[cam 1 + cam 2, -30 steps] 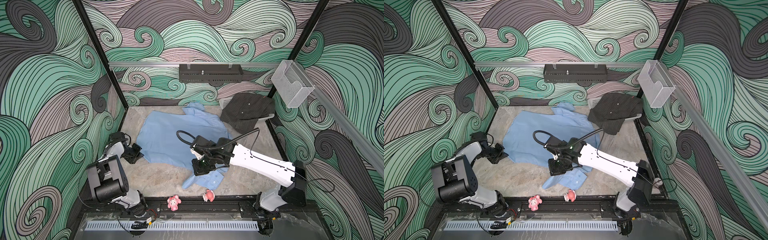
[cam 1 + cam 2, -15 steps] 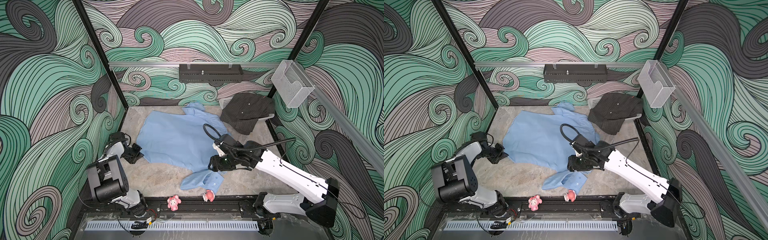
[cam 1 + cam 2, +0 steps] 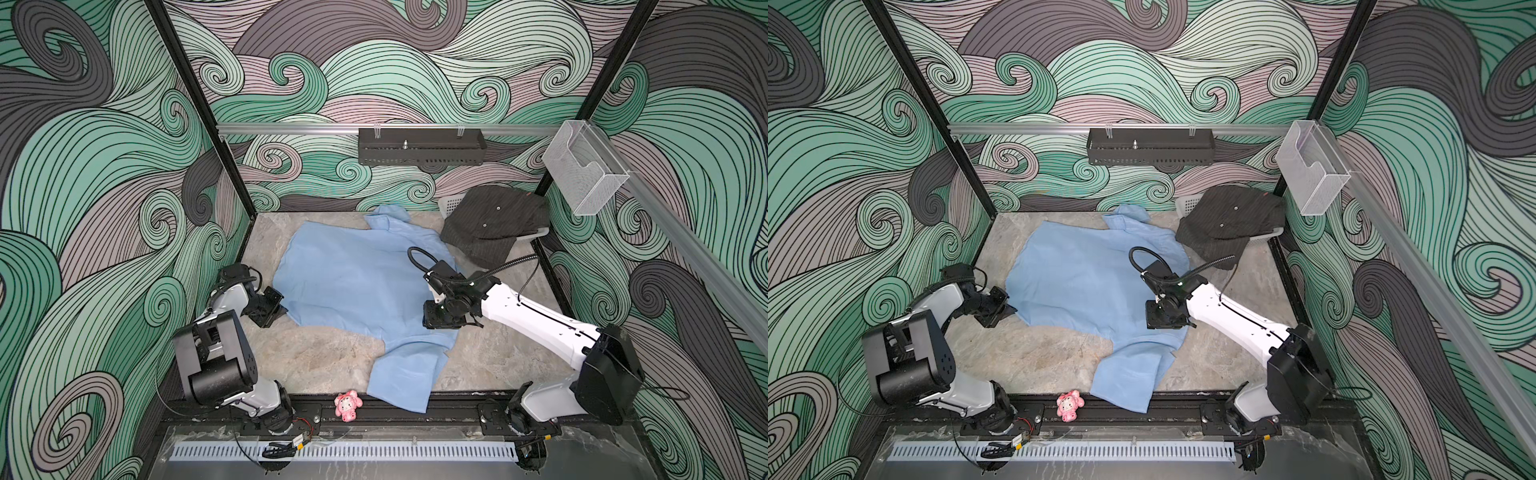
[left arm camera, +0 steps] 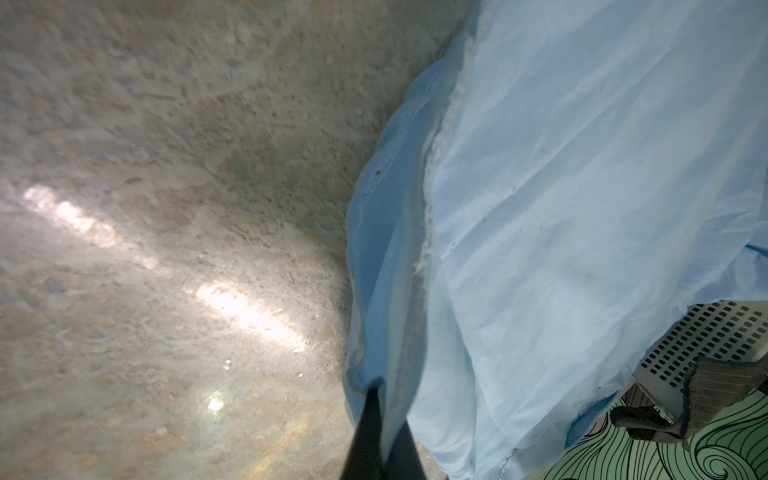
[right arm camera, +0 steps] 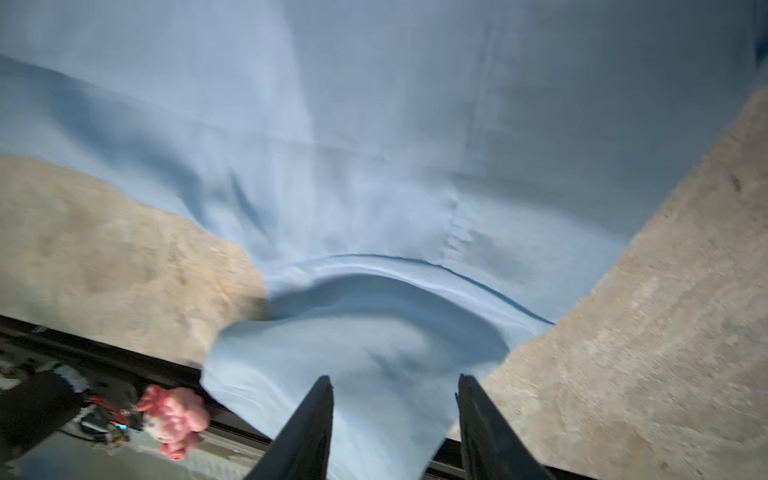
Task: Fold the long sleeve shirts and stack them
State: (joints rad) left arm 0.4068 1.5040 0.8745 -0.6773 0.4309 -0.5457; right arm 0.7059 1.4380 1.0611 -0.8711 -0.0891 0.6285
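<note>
Stone-look tabletop [image 3: 324, 353] within swirl-patterned walls [image 3: 104, 166]; left fingers [image 4: 368, 432] pinch the light blue shirt [image 3: 353, 282], right fingers [image 5: 309, 428] parted.

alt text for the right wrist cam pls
The right gripper, jaws apart and empty, hovers over the light blue shirt spread on the stone-look table. The shirt's sleeve drapes over the black rail, beside a pink plush toy.

no readable text, labels, brands, numbers or signs on anything
</note>
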